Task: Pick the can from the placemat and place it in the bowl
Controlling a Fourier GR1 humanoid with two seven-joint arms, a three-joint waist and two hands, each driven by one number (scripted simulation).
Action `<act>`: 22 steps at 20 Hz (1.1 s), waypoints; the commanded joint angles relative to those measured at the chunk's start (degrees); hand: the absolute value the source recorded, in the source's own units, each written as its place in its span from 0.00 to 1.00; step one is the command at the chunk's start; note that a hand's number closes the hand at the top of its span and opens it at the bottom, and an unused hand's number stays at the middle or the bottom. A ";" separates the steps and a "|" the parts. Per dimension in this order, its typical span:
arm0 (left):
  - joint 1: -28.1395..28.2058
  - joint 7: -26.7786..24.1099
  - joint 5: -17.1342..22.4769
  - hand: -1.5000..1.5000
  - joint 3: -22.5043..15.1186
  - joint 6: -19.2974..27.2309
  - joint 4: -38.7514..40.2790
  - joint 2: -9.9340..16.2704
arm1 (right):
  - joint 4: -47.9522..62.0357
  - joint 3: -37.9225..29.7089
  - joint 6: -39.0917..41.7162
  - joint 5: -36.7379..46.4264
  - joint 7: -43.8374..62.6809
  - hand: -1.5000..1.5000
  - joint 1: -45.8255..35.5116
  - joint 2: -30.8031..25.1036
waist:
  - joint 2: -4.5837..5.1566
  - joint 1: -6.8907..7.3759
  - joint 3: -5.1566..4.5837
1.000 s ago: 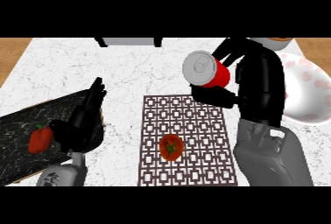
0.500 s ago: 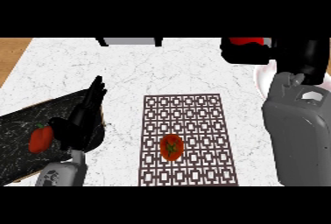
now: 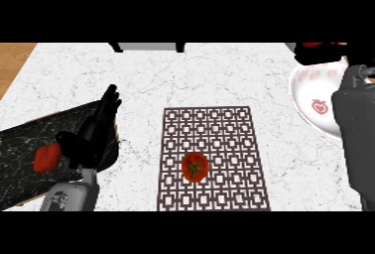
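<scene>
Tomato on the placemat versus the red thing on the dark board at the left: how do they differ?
The tomato is round, shows a green stem patch, and lies in the open on the patterned placemat. The red thing looks longer and narrower, shows no green, and lies on the dark board, right beside the left hand, which partly overlaps it. Both are red, small, and untouched by any hand as far as the view shows.

You can't see the can clearly: only a red bit at top right, cut by the frame. Right hand [image 3: 322, 49] mostly cropped, fingers unreadable. Bowl [image 3: 311, 94] partly behind the grey forearm [image 3: 355, 144], right side off-frame.
</scene>
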 commanded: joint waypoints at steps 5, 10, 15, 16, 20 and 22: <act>0.41 2.14 -0.78 0.50 -0.75 0.48 -2.79 -0.24 | 13.26 -7.85 -8.40 -2.64 -12.22 1.00 5.22 -6.53 | -0.04 -0.06 0.05; 1.60 -1.72 -0.57 0.50 -0.33 -0.32 -0.15 -0.23 | 27.19 -8.43 -16.83 -0.77 -18.72 1.00 4.93 -6.13 | 0.10 0.34 0.04; -2.97 1.22 0.07 0.50 1.28 -0.23 1.30 0.19 | 38.23 -11.90 -16.05 -4.87 -25.91 1.00 2.68 -9.50 | 0.22 0.45 0.06; -1.56 -1.51 0.16 0.50 1.15 -0.63 2.42 0.05 | 36.13 -12.61 -11.54 -8.30 -26.87 1.00 4.26 -9.11 | 0.13 0.10 0.04; 0.04 -2.40 1.73 0.50 2.39 -2.40 2.73 1.30 | 42.10 -16.63 -9.71 -14.02 -31.09 0.00 4.12 -8.80 | 0.22 0.49 0.07; 0.16 0.55 -0.72 0.50 -0.20 -0.35 -1.17 -0.01 | 43.73 -18.39 -5.45 -17.50 -36.09 0.00 3.05 -11.55 | 0.08 0.51 0.09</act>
